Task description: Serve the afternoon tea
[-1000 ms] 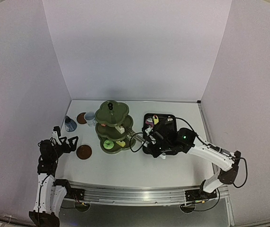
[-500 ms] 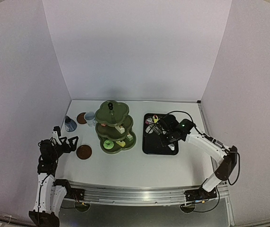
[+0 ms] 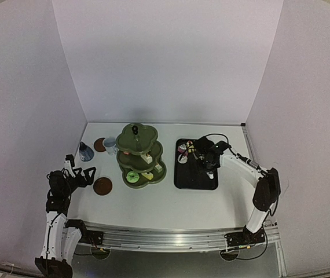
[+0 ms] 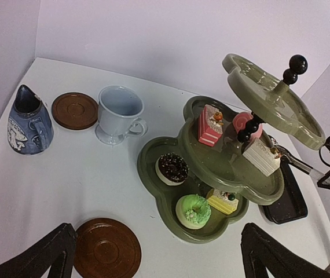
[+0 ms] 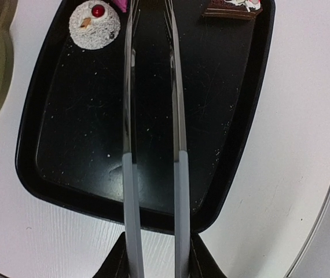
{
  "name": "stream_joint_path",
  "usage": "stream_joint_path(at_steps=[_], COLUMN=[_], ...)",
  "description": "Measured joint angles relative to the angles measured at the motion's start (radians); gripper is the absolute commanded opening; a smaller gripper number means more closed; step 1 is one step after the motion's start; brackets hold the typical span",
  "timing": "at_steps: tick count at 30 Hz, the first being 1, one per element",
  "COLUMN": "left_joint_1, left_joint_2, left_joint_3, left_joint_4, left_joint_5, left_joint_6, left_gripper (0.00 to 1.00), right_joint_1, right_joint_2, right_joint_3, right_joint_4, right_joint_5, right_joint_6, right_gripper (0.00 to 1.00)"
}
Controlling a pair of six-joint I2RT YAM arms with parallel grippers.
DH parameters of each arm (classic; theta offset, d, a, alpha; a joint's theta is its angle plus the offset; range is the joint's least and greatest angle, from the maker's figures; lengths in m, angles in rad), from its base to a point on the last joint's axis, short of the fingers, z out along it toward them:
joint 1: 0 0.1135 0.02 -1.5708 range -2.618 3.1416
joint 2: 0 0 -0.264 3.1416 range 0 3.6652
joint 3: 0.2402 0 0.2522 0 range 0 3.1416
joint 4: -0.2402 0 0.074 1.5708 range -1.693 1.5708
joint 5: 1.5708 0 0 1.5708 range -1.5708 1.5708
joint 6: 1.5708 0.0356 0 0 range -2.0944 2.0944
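Observation:
The olive-green stand (image 3: pixel 140 155) carries a pink slice (image 4: pixel 210 125), a white slice (image 4: pixel 260 156), a chocolate doughnut (image 4: pixel 172 168), a green doughnut (image 4: pixel 193 209) and a yellow slice (image 4: pixel 223 201). My right gripper (image 3: pixel 210 157) is shut on metal tongs (image 5: pixel 129 116), whose open arms reach over the black tray (image 5: pixel 72 150). A white cherry-topped cake (image 5: pixel 94 23) and a chocolate slice (image 5: pixel 233 8) lie at the tray's far end. My left gripper (image 3: pixel 87 175) is open and empty beside a brown coaster (image 4: pixel 107 248). The white mug (image 4: pixel 117 113), blue-grey pot (image 4: pixel 29 120) and second coaster (image 4: pixel 74 110) stand at the back left.
White walls close in the table on three sides. The tray (image 3: pixel 195 174) lies right of the stand. A metal rail (image 3: pixel 165 236) runs along the table's near edge.
My right arm has drawn back from beside the stand and swung over the far part of the tray, still holding the tongs. The left arm has not moved.

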Motion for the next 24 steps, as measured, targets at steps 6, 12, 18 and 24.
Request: stream_joint_path(at_steps=[6,12,18,24], left_joint_1=[0.0,0.0,0.0,0.0], left_joint_2=[0.0,-0.001,-0.001,0.0], left_joint_3=[0.0,0.0,0.0,0.0], left_joint_4=[0.0,0.0,0.0,-0.001], left_joint_5=[0.0,0.0,0.0,0.0], left_joint_6=[0.002,0.003,0.003,0.005], left_gripper=[1.0,1.0,1.0,1.0], right_joint_1=[-0.032,-0.062,-0.104,-0.14], right_joint_2=[0.053,0.074,0.078,0.094], right_joint_3=[0.004,0.008,0.008,0.008], right_joint_4=[0.039,0.068,0.092,0.117], right_joint_5=[-0.002,-0.011,-0.066,-0.122], right_joint_6=[-0.003,-0.021,-0.074,-0.142], right_gripper=[0.28,0.31,0.32,0.32])
